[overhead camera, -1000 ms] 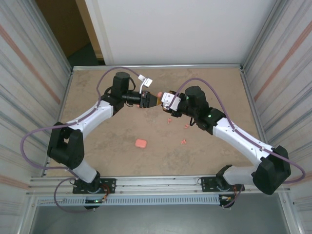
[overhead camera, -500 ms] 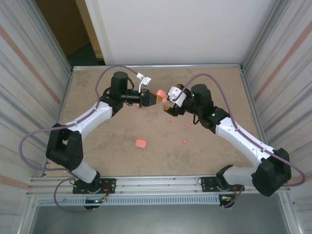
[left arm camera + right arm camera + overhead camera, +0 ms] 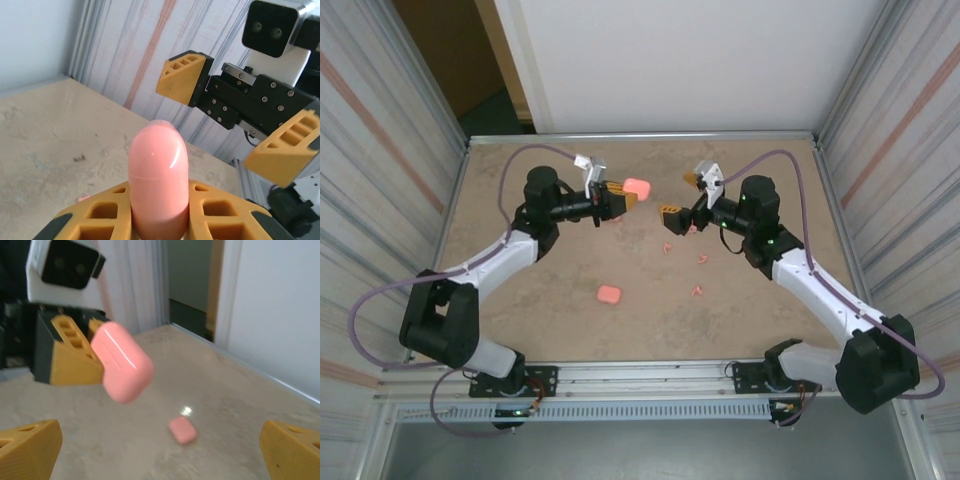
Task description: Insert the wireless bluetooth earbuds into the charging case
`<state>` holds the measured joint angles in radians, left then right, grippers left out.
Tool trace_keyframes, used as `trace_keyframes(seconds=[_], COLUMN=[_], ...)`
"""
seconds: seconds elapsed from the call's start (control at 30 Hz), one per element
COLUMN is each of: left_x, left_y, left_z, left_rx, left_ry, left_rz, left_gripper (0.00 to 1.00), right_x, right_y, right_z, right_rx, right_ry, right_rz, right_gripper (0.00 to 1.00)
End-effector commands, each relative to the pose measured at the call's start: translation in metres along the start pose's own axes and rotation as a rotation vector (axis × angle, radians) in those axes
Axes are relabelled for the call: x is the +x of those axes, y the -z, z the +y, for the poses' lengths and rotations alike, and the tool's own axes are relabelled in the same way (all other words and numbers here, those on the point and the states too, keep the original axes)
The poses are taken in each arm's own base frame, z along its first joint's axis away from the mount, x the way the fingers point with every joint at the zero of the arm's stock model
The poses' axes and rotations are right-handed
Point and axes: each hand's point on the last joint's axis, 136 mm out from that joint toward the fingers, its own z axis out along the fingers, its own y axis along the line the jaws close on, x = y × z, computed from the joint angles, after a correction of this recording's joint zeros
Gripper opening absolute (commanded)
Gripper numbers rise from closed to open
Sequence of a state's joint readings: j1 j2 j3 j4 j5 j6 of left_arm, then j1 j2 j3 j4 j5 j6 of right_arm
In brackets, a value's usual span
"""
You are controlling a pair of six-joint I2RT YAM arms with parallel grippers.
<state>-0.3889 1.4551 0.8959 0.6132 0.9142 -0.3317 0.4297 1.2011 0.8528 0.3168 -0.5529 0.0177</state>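
My left gripper [image 3: 620, 197] is shut on a pink charging case [image 3: 637, 187], held above the back middle of the table. In the left wrist view the case [image 3: 158, 180] stands upright between my yellow fingers [image 3: 220, 212], its lid seam closed. My right gripper [image 3: 682, 197] faces it a short way to the right, open wide with nothing in it. In the right wrist view the held case [image 3: 122, 362] hangs ahead of my open right gripper [image 3: 160, 450]. Tiny salmon-pink earbuds [image 3: 667, 247] lie on the table below the right gripper, with others [image 3: 702, 259] [image 3: 697, 291] nearer.
A second pink case [image 3: 609, 294] lies flat on the table in front of the left arm, also visible from the right wrist [image 3: 182, 430]. Metal-ribbed walls [image 3: 380, 150] close in both sides, and a white wall [image 3: 670, 60] stands at the back.
The right gripper opened wide and drew back to the right, away from the case. The left gripper moved left and back with the case still held.
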Motion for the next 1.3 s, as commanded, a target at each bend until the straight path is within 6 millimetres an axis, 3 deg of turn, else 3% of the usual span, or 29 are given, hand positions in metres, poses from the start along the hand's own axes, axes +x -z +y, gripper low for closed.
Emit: trace_keyframes(seconds=[0.0, 0.3, 0.63, 1.27], left_x=[-0.034, -0.043, -0.046, -0.043], left_y=[0.011, 0.015, 0.015, 0.014], left_z=[-0.02, -0.038, -0.041, -0.042], left_rx=[-0.002, 0.023, 0.031, 0.04], left_ry=[-0.238, -0.381, -0.393, -0.392], left_rz=[-0.134, -0.183, -0.191, -0.182], left_gripper=[0.0, 0.0, 0.0, 0.0], right_x=[-0.034, -0.057, -0.05, -0.049], right_y=[-0.006, -0.033, -0.048, -0.052], right_z=[0.016, 0.033, 0.022, -0.007], right_rx=[-0.121, -0.234, -0.206, -0.117], right_ry=[-0.12, -0.148, -0.188, -0.224], right_rz=[-0.098, -0.108, -0.089, -0.074], right_gripper=[1.0, 0.98, 0.87, 0.8])
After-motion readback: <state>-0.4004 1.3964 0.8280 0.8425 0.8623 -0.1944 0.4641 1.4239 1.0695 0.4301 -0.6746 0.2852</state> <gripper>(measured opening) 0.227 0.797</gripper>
